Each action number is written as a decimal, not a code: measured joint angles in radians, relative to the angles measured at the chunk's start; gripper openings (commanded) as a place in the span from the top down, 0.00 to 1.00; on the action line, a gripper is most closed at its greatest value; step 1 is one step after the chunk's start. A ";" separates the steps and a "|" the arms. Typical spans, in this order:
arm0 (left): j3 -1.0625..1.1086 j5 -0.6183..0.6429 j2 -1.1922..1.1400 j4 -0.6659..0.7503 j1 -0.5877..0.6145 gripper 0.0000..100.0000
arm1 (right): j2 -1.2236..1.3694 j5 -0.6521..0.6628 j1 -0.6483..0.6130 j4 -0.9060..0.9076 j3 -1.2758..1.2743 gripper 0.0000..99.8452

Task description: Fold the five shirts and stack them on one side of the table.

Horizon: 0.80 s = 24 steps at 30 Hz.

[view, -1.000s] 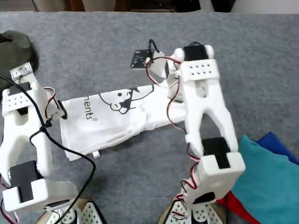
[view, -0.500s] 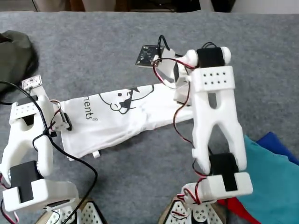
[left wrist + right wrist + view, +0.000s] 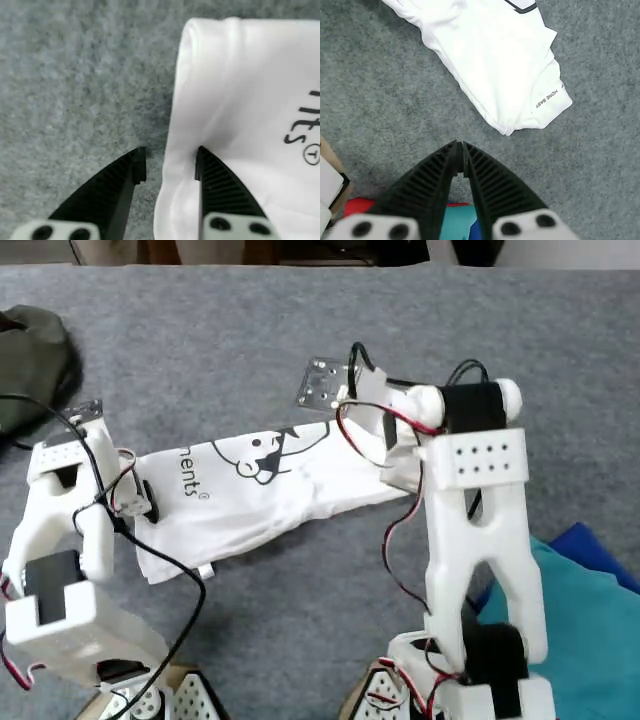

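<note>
The grey table (image 3: 200, 330) is carrying one long white shirt (image 3: 260, 490), already folded into a narrow strip and lying across the middle. It is staying exactly where it was a second ago. What is moving is the arms. The right arm is swinging away, clear of the shirt's right end, so that end (image 3: 495, 60) is now lying uncovered on the cloth surface. The left arm is turning in toward the opposite end.

The right gripper (image 3: 459, 146) is hanging over bare table just beside the shirt, its jaws pressed together with nothing between them. The left gripper (image 3: 170, 162) is sitting at the shirt's left edge with its jaws parted. One finger is over the white cloth, the other over the table, not yet pinching.

To me this looks like one fold finishing and the next being set up from the left end.

The teal shirt (image 3: 570, 620) and the blue one (image 3: 590, 540) are already folded in a stack at the right, and a dark garment (image 3: 30, 360) is waiting at the far left, so most of the job seems to be done.
</note>
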<state>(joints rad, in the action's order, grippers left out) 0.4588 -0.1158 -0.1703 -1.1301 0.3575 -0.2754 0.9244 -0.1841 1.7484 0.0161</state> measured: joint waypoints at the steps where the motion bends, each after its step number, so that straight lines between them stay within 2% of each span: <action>1: -0.026 0.000 -0.025 -0.020 -0.008 0.96 | -0.012 0.000 0.000 0.000 -0.008 0.99; 2: -0.051 0.000 -0.049 -0.035 -0.017 0.98 | -0.021 0.000 0.000 0.000 -0.009 0.99; 9: -0.175 0.000 -0.166 -0.124 -0.031 0.98 | -0.104 0.000 0.000 0.000 -0.009 0.99; 14: -0.190 0.034 -0.176 -0.130 -0.018 0.98 | -0.164 0.000 0.011 0.006 -0.012 0.99; 19: -0.221 0.040 -0.186 -0.141 0.089 0.98 | -0.209 0.044 0.077 0.008 -0.063 0.99; 24: -0.315 -0.058 -0.201 -0.196 0.238 0.98 | -0.239 0.055 0.146 -0.015 -0.126 0.99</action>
<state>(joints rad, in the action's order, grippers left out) 0.1442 -0.1741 -0.3713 -1.3265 0.5953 -0.5148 0.9797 -0.0384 1.7331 -0.1097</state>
